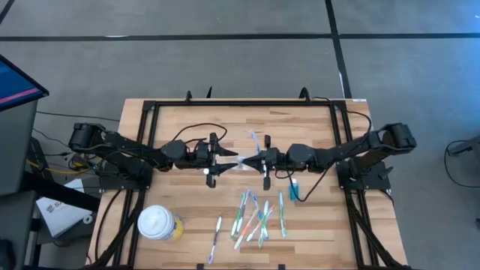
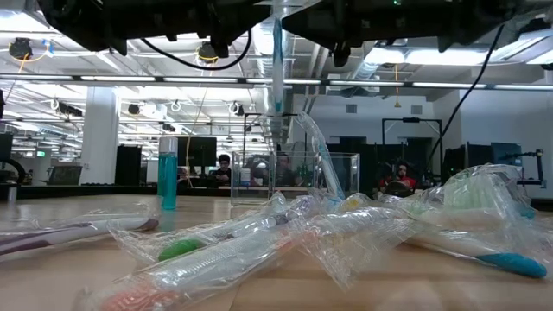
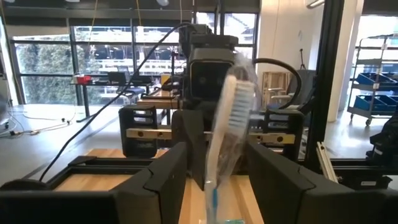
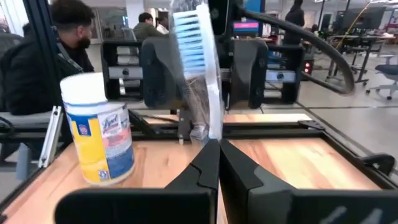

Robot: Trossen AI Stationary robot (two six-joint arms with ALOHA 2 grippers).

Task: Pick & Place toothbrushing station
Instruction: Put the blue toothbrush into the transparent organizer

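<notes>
Clear station (image 2: 294, 177) sits mid-bench, far side of the wrapped brushes. Looks light, stiff, slick, prob. crackable; grab by a short end wall. Right hand (image 4: 214, 146) pinches a toothbrush (image 4: 198, 56) upright; left hand (image 3: 214, 168) spread around it.

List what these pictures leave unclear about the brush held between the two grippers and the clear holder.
- Holder: in the high view, too faint to find under the grippers.
- Left gripper: open around the brush; contact unclear.
</notes>
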